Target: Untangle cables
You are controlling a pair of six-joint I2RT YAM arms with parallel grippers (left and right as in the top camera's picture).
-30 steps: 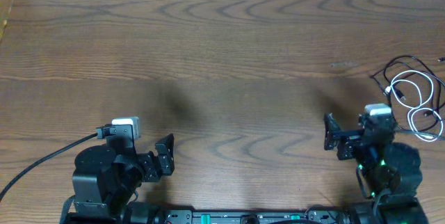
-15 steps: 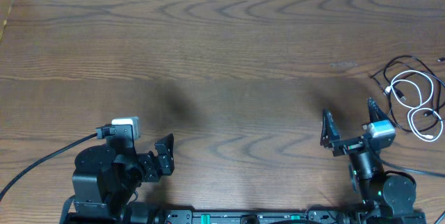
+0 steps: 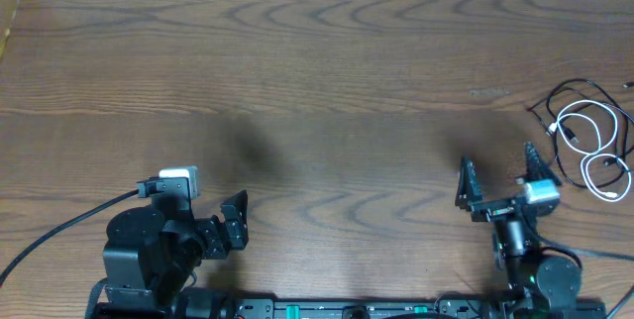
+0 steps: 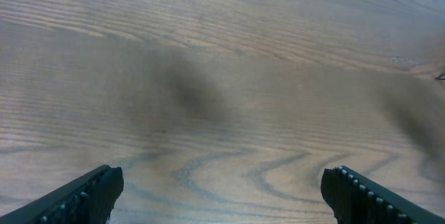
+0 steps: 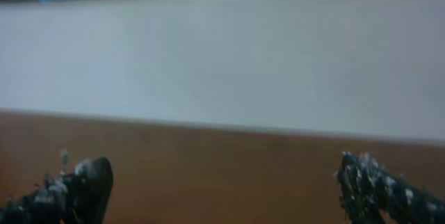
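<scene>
- My right gripper (image 3: 498, 178) stands wide open with nothing between its fingers; it hangs over bare wood, near the cables but not touching them
- My right wrist view is blurred: both fingers sit far apart at the bottom corners, and beyond them is only table and a pale band, with no cable in sight
- My left gripper (image 3: 236, 222) is open too and holds nothing, high above the near edge on the other side of the table (image 3: 317, 61)
- My left wrist view shows its fingers spread over plain wood grain
- The cables (image 3: 584, 131) lie at the far right of the table, well apart from my left arm
- The black cable (image 3: 570, 85) makes a loose outer loop, and the white cable (image 3: 590, 105) curls inside and below it; they overlap in several places, though I cannot tell how tightly they are caught
- I judge both cords light, thin and limp, so they will slide and drag each other along if I tug
- I would pinch one cord on a free stretch of loop away from the crossings, or just behind a plug end, since the plug gives a firmer hold
- Thin cord lying flat on wood may slip out of the fingertips, so I would close low and squarely
</scene>
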